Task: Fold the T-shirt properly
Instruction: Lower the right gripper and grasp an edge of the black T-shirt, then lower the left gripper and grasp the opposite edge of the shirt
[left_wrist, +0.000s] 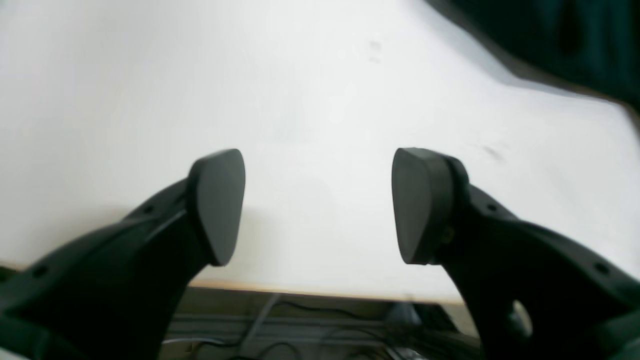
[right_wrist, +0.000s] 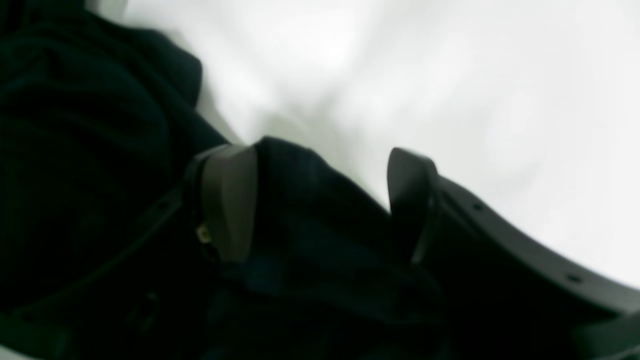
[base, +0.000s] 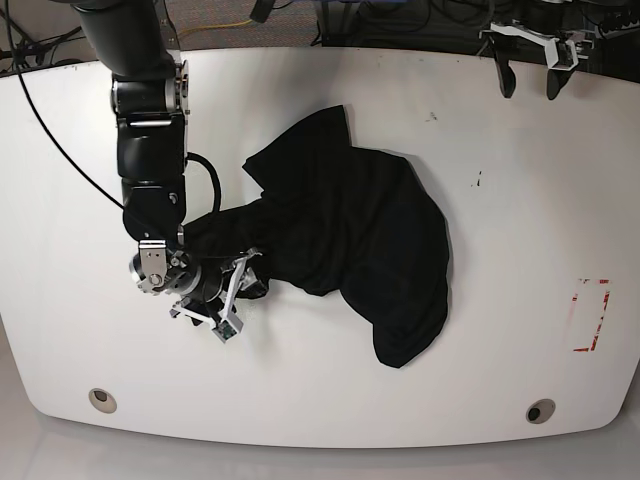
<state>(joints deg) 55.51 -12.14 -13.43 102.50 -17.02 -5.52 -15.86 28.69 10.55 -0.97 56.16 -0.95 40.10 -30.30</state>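
The black T-shirt lies crumpled in a heap on the middle of the white table. My right gripper is low at the shirt's left edge. In the right wrist view it is open, with a fold of the shirt lying between its fingers. My left gripper hangs open and empty at the table's far right edge, away from the shirt. In the left wrist view it is over bare table, with a bit of the shirt at the top right.
A red rectangular mark is on the table at the right. Two round holes sit near the front edge. Cables lie beyond the table's far edge. The right arm's black links stand over the table's left part.
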